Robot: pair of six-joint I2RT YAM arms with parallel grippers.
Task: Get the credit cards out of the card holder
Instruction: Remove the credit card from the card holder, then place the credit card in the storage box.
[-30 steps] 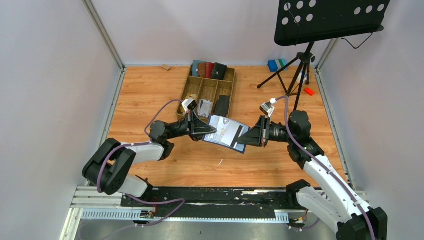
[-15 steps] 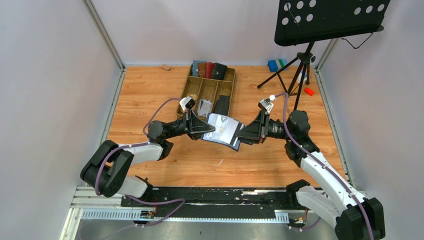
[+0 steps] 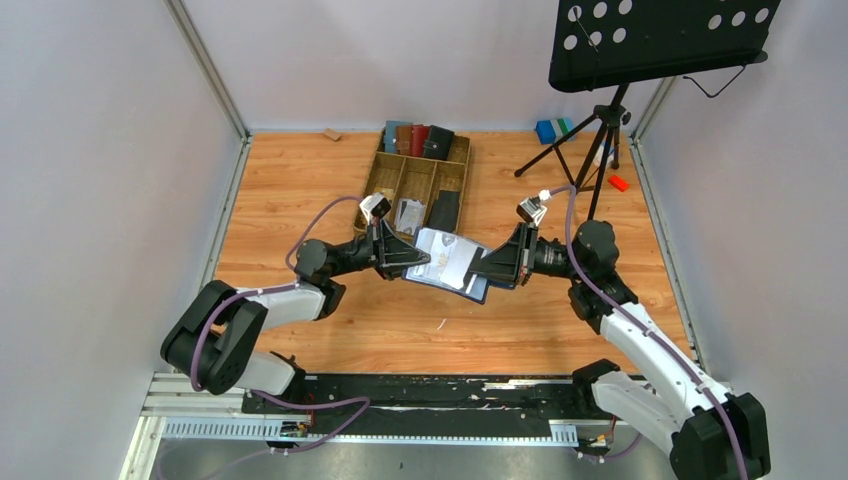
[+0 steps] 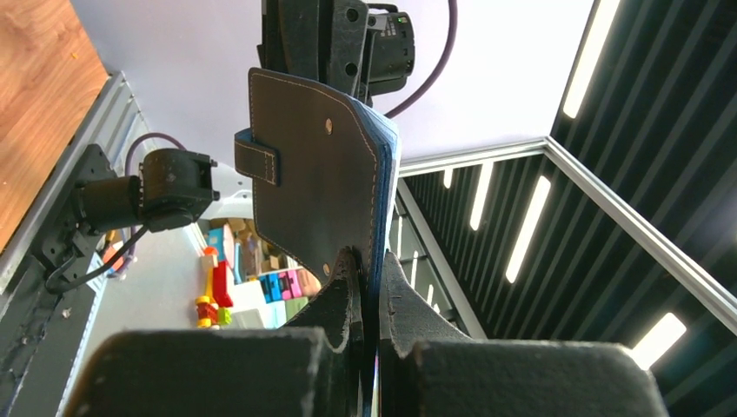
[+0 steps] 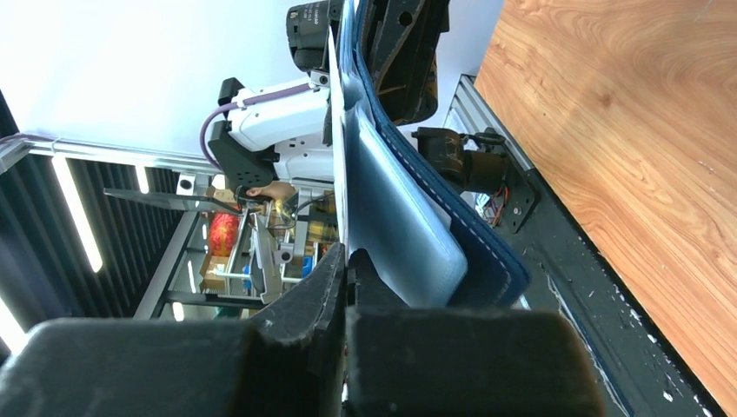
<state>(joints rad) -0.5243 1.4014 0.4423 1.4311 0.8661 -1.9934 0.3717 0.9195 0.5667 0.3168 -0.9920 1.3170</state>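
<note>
Right tool [image 5: 348, 269] pinched shut on what looks like a white credit card [image 3: 447, 256]. Left tool [image 4: 369, 287] clamped on the navy card holder [image 4: 313, 174], midair over the table [image 3: 300, 180]. Card not out yet.

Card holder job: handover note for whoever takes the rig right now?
Left gripper: shut on one edge of the navy card holder, which hangs open above the table.
Right gripper: shut, pinching what looks like the white credit card in the holder's pocket.
Done: holder lifted and opened between both arms.
To do: pull that card clear, set it down, then check the pockets for more.
</note>
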